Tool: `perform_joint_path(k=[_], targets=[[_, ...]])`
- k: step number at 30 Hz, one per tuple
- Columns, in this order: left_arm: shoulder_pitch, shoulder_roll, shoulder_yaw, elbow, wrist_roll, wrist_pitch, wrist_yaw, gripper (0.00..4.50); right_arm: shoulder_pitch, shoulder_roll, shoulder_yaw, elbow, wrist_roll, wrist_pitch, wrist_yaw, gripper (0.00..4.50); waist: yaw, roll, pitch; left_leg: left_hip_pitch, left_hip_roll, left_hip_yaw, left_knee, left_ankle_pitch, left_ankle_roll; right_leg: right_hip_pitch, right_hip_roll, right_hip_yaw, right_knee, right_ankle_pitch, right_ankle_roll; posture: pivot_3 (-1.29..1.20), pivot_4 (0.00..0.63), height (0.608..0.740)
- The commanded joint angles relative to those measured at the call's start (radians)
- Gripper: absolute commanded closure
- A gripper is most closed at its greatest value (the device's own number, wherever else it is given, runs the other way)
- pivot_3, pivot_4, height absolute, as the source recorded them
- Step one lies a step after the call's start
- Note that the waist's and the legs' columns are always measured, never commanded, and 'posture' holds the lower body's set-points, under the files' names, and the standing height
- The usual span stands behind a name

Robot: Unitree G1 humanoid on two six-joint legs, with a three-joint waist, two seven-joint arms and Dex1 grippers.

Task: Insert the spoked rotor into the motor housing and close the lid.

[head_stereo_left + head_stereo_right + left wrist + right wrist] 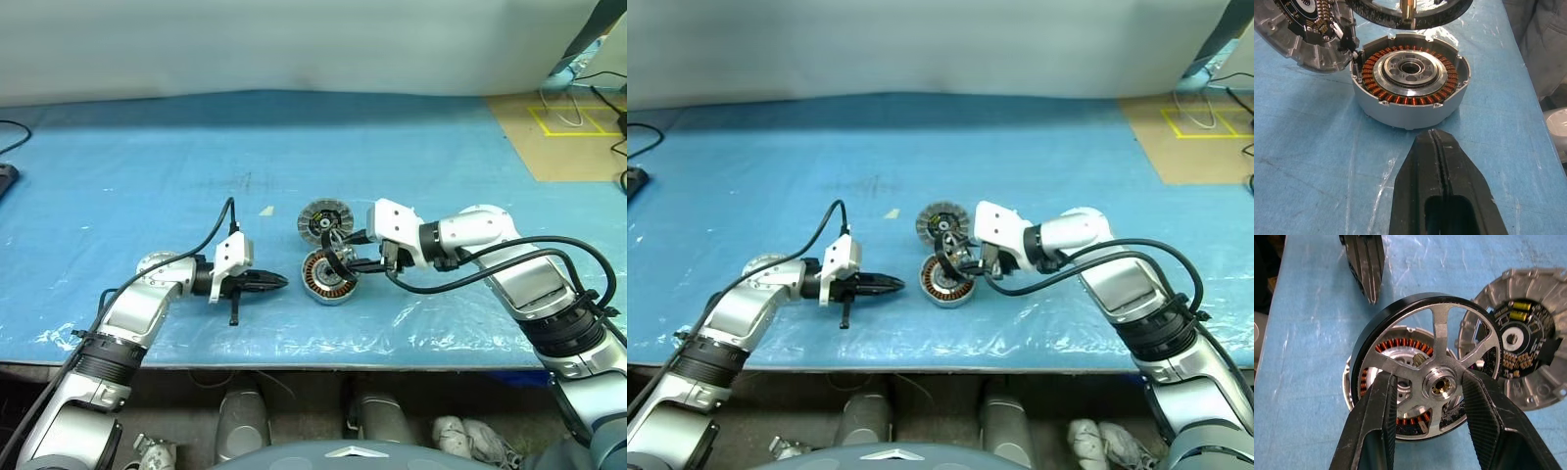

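Note:
The motor housing [1410,81], a round silver cup with copper windings around a grey centre, sits on the blue table. My right gripper [1430,382] is shut on the spoked rotor [1442,328], black-rimmed with silver spokes, holding it tilted just above the housing [328,279]. Close behind the housing lies the lid [324,222], with its circuit-board face [1520,345] up. The left gripper [272,282] is shut and empty; it points at the housing from a short way to its left.
A blue plastic sheet [196,147] covers the table, and its front edge runs close below both arms. A brown board with yellow tape [563,122] lies at the back right, cables beside it. A small white scrap [266,210] rests behind the left gripper.

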Motion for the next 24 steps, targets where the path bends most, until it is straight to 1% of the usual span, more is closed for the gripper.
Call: perform_joint_path(k=[1,12,14,15,18,24], targets=[[0.003,0.001,0.003,-0.035,-0.005,0.003,0.001,4.50,0.004,-0.006,0.003,0.004,-0.022,-0.040,0.001,2.87,0.000,0.000,0.000,0.000,0.000,0.000,0.000,0.000,0.000,0.000,0.000,0.000,0.000,0.000,0.000,0.00,0.150,0.740],[0.004,-0.002,0.000,-0.001,0.004,-0.025,-0.008,4.50,-0.001,-0.004,0.024,0.019,-0.047,-0.067,0.014,2.87,0.000,0.000,0.000,0.000,0.000,0.000,0.000,0.000,0.000,0.000,0.000,0.000,0.000,0.000,0.000,0.00,0.150,0.740],[0.005,-0.004,0.000,0.004,0.005,-0.030,-0.008,4.50,-0.002,-0.004,0.025,0.022,-0.054,-0.079,0.016,2.13,0.000,0.000,0.000,0.000,0.000,0.000,0.000,0.000,0.000,0.000,0.000,0.000,0.000,0.000,0.000,0.00,0.150,0.740],[0.005,-0.004,-0.001,0.005,0.005,-0.031,-0.008,4.50,-0.003,-0.003,0.025,0.023,-0.056,-0.084,0.016,1.92,0.000,0.000,0.000,0.000,0.000,0.000,0.000,0.000,0.000,0.000,0.000,0.000,0.000,0.000,0.000,0.00,0.150,0.740],[0.007,-0.006,-0.002,0.011,0.006,-0.037,-0.010,4.50,-0.005,0.001,0.021,0.024,-0.054,-0.081,0.022,0.95,0.000,0.000,0.000,0.000,0.000,0.000,0.000,0.000,0.000,0.000,0.000,0.000,0.000,0.000,0.000,0.00,0.150,0.740],[0.004,-0.008,-0.001,0.021,0.010,-0.042,-0.011,4.50,-0.023,0.015,-0.008,0.019,-0.022,-0.056,0.030,0.95,-0.001,0.000,0.000,0.000,0.000,0.000,0.000,0.000,0.000,0.000,0.000,0.000,0.000,0.000,0.000,0.00,0.150,0.740]])
